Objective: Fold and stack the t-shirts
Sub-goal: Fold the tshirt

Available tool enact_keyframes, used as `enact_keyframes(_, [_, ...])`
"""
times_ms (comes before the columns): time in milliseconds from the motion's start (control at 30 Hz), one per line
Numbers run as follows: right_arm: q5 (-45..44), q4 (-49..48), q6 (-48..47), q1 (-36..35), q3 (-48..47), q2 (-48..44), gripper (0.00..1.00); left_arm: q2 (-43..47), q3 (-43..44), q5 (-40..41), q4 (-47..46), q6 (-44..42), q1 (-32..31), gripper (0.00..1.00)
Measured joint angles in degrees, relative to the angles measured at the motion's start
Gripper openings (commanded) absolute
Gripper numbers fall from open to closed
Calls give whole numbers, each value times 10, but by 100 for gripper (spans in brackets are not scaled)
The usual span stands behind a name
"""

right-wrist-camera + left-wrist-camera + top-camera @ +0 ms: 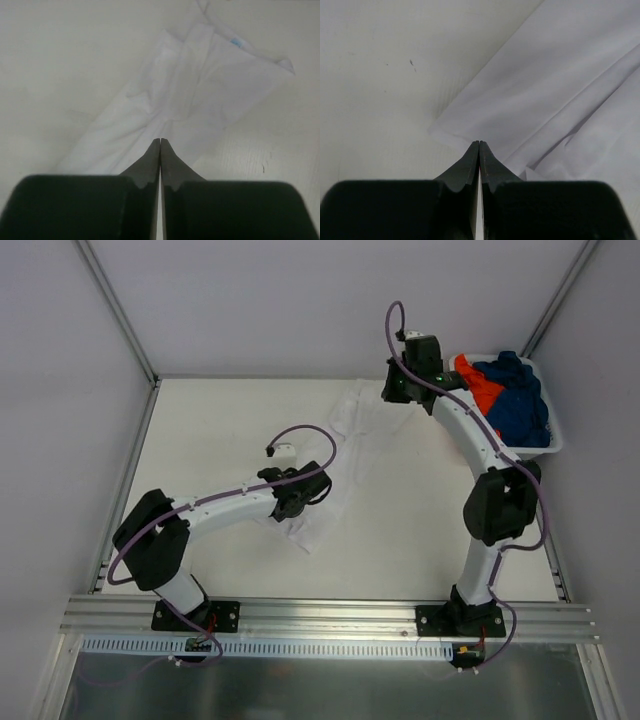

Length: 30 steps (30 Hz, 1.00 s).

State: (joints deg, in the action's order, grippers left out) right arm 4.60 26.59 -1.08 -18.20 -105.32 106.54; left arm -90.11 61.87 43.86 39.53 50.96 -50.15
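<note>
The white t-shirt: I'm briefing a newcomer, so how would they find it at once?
Start at the table, near its middle. The white t-shirt lies spread in a long diagonal strip. Unlike the orange t-shirt and dark blue t-shirt bunched in the basket at the far right corner, it is out on the tabletop.

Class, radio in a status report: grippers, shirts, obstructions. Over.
Left gripper shut, right gripper shut, tips clear above the white t-shirt; nothing held. It lies rumpled on the table. Orange t-shirt and dark blue t-shirt in the basket. Nothing obstructing.
</note>
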Motion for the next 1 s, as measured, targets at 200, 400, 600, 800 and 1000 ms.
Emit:
enact_keyframes(200, [-65, 51, -4, -13, 2, 139, 0, -30, -19, -42, -26, -9, 0, 0])
enact_keyframes(400, [-89, 109, -2, -24, -26, 242, 1, -33, -31, -61, -32, -9, 0, 0])
enact_keyframes(600, [-104, 112, -2, -27, -65, 249, 1, -52, -37, -70, -37, -8, 0, 0])
enact_keyframes(800, [-112, 118, -2, -27, -70, 273, 1, -68, -54, -93, -47, -2, -1, 0])
enact_keyframes(1000, [-115, 122, -2, -27, -85, 282, 1, -71, -63, -104, -55, 9, -8, 0])
